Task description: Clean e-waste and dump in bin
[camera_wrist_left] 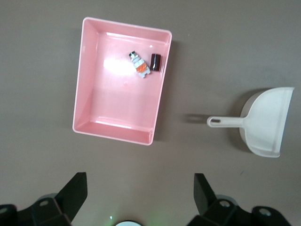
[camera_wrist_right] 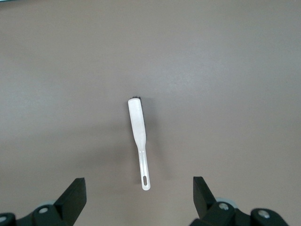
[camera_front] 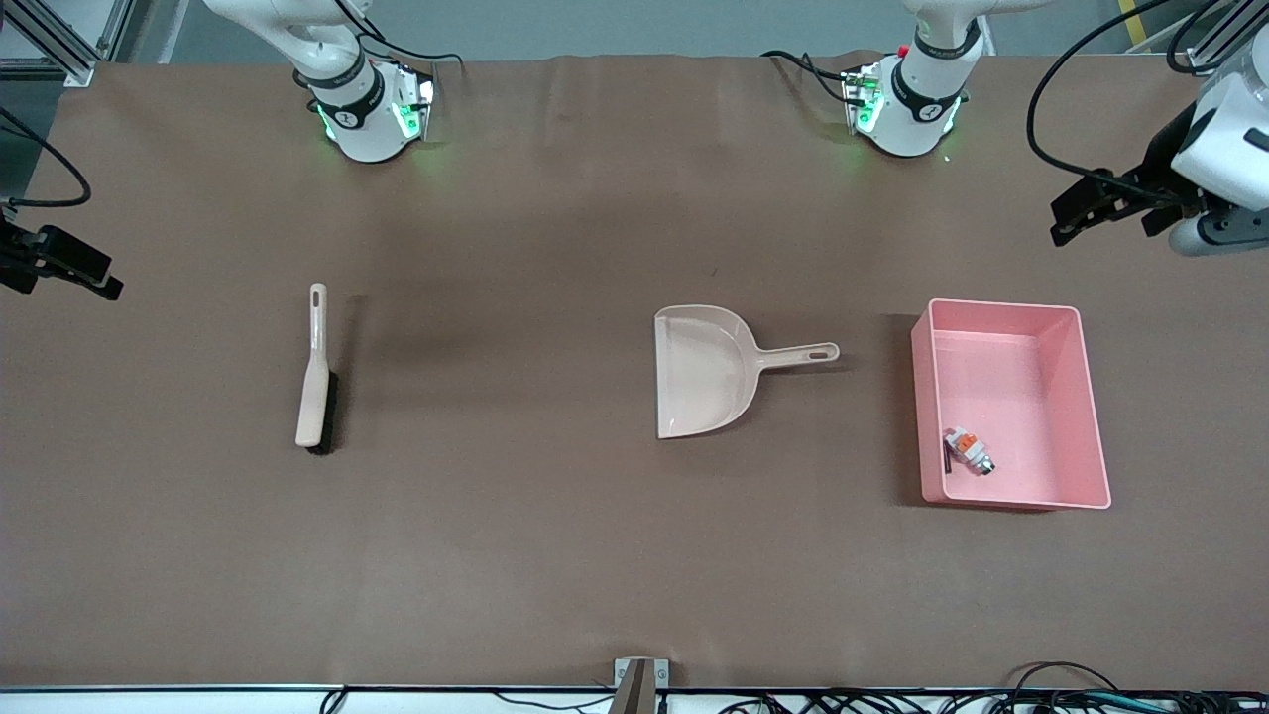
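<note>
The pink bin [camera_front: 1021, 377] sits toward the left arm's end of the table. Both e-waste bits lie in its corner nearest the front camera: the white-grey component [camera_front: 969, 449] and the small dark block [camera_front: 948, 458] beside it. The left wrist view shows the bin [camera_wrist_left: 117, 103] with the component [camera_wrist_left: 139, 64] and the dark block [camera_wrist_left: 155, 61] inside. My left gripper [camera_front: 1061, 223] is open and empty, high up beside the bin at the table's end; it also shows in its wrist view [camera_wrist_left: 140, 190]. My right gripper [camera_front: 104, 278] is open and empty at the other end, above the brush in its wrist view [camera_wrist_right: 139, 195].
A beige dustpan [camera_front: 704, 372] lies mid-table, its handle pointing at the bin; it also shows in the left wrist view [camera_wrist_left: 265, 125]. A beige brush with black bristles [camera_front: 317, 372] lies toward the right arm's end and shows in the right wrist view [camera_wrist_right: 137, 127].
</note>
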`<state>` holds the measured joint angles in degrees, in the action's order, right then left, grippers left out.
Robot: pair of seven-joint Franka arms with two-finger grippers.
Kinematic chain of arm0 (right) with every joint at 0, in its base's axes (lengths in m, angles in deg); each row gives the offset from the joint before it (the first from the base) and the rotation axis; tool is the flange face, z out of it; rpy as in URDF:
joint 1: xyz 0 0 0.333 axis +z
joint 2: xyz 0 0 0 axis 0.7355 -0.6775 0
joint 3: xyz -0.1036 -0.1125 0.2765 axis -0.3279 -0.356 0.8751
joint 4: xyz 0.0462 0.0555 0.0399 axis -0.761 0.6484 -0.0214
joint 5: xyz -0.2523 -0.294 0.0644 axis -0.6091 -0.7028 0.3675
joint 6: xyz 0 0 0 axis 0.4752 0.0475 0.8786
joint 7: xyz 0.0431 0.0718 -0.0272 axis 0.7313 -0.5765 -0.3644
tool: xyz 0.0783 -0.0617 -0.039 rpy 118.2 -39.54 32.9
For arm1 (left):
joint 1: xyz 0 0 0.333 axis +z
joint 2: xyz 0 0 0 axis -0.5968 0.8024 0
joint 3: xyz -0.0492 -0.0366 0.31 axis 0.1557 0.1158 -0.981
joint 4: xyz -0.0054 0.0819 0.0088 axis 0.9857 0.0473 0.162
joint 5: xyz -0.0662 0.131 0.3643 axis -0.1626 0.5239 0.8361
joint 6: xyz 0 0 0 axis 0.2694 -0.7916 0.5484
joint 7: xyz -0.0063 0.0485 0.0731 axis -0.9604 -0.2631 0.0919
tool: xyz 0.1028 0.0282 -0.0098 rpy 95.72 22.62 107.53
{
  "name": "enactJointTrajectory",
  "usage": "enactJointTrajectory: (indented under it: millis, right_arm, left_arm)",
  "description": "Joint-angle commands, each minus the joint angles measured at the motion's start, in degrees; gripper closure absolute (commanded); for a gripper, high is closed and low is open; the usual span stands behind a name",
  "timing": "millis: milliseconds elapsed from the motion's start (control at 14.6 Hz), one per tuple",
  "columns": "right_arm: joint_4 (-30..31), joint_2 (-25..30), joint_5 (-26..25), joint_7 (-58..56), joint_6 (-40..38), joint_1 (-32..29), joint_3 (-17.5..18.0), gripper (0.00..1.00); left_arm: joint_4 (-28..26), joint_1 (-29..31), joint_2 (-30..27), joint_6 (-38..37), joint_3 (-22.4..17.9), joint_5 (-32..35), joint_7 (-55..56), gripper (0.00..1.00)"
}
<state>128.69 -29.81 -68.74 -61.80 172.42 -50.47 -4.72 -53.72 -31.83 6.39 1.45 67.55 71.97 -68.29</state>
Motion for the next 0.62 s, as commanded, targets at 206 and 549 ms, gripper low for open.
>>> enactJointTrajectory:
  millis: [206, 549]
  right_arm:
    - [0.47, 0.77, 0.26, 0.62, -0.25, -0.39, 0.43, 0.0]
    - [0.47, 0.95, 0.34, 0.62, -0.51, -0.48, 0.34, 0.0]
  left_arm:
    - [-4.84, -1.99, -4.87, 1.81, -1.71, -0.01, -4.23, 0.0]
    - [-4.58, -1.65, -4.87, 1.64, -1.71, 0.08, -7.24, 0.0]
